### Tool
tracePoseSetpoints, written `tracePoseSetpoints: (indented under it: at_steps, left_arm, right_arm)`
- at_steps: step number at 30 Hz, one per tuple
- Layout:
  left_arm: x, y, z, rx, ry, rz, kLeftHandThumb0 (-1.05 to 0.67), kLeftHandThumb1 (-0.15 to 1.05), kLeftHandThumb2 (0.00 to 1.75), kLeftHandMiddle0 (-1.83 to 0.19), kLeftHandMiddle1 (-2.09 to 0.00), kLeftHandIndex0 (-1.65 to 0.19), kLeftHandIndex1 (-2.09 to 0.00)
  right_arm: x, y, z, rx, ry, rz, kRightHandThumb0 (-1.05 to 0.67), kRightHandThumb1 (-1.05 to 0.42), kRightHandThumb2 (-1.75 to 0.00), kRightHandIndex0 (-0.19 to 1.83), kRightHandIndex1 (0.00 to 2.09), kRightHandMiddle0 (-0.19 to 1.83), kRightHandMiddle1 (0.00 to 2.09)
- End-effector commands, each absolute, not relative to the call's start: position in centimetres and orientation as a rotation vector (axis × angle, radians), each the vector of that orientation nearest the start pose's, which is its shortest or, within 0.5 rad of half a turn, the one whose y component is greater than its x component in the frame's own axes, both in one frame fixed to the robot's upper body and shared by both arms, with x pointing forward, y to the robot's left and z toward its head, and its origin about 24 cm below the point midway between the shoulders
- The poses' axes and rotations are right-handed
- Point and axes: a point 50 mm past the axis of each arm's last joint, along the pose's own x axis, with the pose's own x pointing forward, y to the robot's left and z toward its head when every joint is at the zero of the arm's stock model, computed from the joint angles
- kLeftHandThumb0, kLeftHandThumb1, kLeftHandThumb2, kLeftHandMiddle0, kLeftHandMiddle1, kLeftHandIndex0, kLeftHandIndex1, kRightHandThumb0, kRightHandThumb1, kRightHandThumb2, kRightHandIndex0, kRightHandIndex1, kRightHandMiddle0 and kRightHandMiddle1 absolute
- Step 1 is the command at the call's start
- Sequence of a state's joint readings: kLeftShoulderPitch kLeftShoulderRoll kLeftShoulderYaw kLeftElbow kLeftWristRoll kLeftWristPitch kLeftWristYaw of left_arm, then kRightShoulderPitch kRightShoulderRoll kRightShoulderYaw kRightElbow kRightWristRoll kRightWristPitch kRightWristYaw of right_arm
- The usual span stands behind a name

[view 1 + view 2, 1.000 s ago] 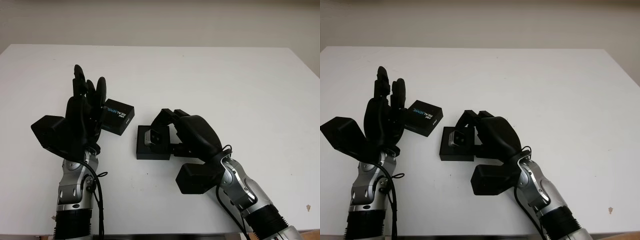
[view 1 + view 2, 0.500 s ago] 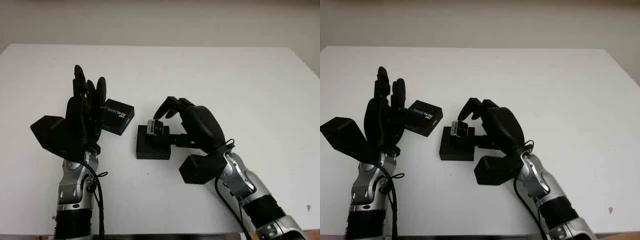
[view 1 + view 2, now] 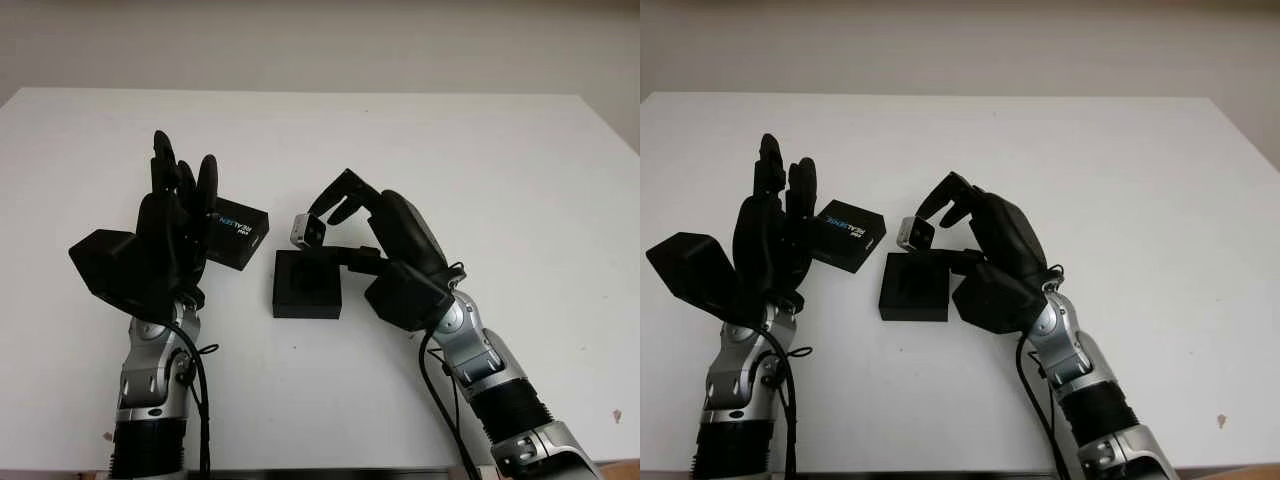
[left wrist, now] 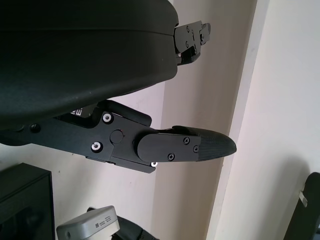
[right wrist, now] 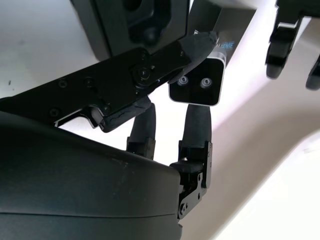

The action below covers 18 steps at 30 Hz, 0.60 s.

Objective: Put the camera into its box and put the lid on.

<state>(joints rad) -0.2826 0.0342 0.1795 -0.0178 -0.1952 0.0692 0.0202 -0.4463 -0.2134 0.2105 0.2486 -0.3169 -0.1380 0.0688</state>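
My right hand [image 3: 330, 212] is shut on the small silver camera [image 3: 306, 229], holding it tilted in the air just above the far edge of the open black box [image 3: 305, 284]. In the right wrist view the camera [image 5: 199, 86] shows two lenses, pinched between my fingers [image 5: 196, 125]. The black lid [image 3: 240, 233] with blue lettering lies on the table left of the box. My left hand [image 3: 178, 190] stands upright and open right beside the lid, partly covering its near-left side. The box's recess holds nothing.
The white table [image 3: 450, 150] stretches wide behind and to the right of both hands. A wall runs along its far edge. The left wrist view catches the camera [image 4: 90, 227] and a corner of the box [image 4: 20, 205] below my finger [image 4: 190, 147].
The right hand lifted the camera from the box's recess, first tilting it at the far edge, then raising it clear. The left hand and lid barely moved.
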Motion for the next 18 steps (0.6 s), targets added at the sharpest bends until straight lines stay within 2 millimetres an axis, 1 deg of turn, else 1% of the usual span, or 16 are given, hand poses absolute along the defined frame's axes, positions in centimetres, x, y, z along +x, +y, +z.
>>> tracePoseSetpoints:
  at_steps: [1, 3, 7, 14, 18]
  left_arm:
    - [30.0, 17.8, 12.0, -0.169, -0.252, 0.084, -0.63, 1.05, 0.35, 0.19, 0.0, 0.19, 0.0]
    - [30.0, 17.8, 11.9, -0.171, -0.252, 0.083, -0.62, 1.05, 0.36, 0.19, 0.0, 0.19, 0.0]
    - [30.0, 17.8, 11.9, -0.183, -0.252, 0.083, -0.62, 1.05, 0.36, 0.19, 0.0, 0.19, 0.0]
    - [30.0, 17.7, 12.0, -0.182, -0.251, 0.084, -0.61, 1.05, 0.37, 0.19, 0.0, 0.19, 0.0]
    - [30.0, 17.6, 12.0, -0.195, -0.25, 0.082, -0.61, 1.05, 0.34, 0.19, 0.0, 0.19, 0.0]
  right_arm:
    - [32.6, -10.8, 12.6, -0.57, -0.314, 0.36, -0.33, -1.03, -0.06, 0.27, 1.2, 0.92, 2.09]
    - [32.5, -10.9, 13.1, -0.533, -0.257, 0.413, -0.34, -1.03, -0.05, 0.31, 1.01, 0.92, 2.09]
    - [32.3, -11.0, 13.8, -0.483, -0.19, 0.47, -0.34, -1.02, -0.05, 0.32, 0.9, 0.95, 2.09]
    - [31.6, -11.0, 14.4, -0.492, -0.121, 0.551, -0.35, -1.02, -0.05, 0.34, 0.87, 0.98, 2.09]
    - [31.4, -11.0, 14.4, -0.522, -0.103, 0.561, -0.32, -1.02, -0.05, 0.32, 0.87, 0.98, 2.09]
